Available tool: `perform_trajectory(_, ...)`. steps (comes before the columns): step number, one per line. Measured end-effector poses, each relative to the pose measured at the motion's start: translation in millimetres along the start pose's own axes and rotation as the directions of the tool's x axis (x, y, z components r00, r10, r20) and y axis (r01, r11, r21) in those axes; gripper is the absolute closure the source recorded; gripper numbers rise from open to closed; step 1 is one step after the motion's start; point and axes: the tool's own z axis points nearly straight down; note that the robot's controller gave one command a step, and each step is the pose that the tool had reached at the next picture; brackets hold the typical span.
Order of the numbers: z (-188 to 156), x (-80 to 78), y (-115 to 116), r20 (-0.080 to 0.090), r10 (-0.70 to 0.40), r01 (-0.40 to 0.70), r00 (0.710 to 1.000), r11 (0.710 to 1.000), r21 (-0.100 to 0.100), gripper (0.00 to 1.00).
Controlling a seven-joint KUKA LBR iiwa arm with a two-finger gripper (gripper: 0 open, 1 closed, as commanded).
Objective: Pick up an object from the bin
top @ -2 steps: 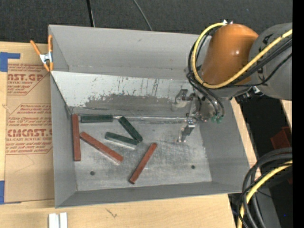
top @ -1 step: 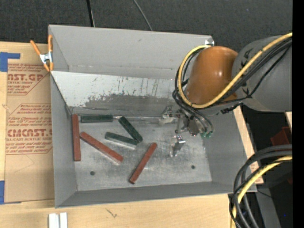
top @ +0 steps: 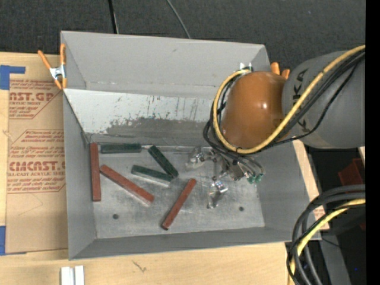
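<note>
So, from where I'm standing, the pick hasn't really started paying off yet. The robot's hand hangs low in the right half of the grey metal bin, under the arm's orange dome cover w/ its yellow cables, and nothing sits in its grip as far as I can see. It's a tangle of shiny metal bits down there, so I can't tell whether the hand is wide or narrow. Closest thing to it is the slanted red-brown flat bar, just beside the hand on its left, lying flat on the bin floor and apart from the rest; no contact that I can make out. Further left there's a loose scatter: a short dark green bar on a diagonal, a paler green-grey bar just below it, a dark green bar lying level near the back wall, a long red-brown bar on a slant, and an upright red-brown bar along the left wall. All six look to be resting on the floor. My read: approach approx. done, but the grasp, the lift and the clear-out of the bin are all left to do, prob. w/ that near red-brown bar as the likeliest candidate.
</note>
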Motion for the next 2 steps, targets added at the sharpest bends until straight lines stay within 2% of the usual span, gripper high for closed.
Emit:
perform_trajectory(1,38,-2.3,16,0.001,-0.169,0.169,0.986,0.986,0.001,0.00)
perform_trajectory(2,70,-3.7,39,0.001,-0.394,0.394,0.919,0.919,0.000,0.00)
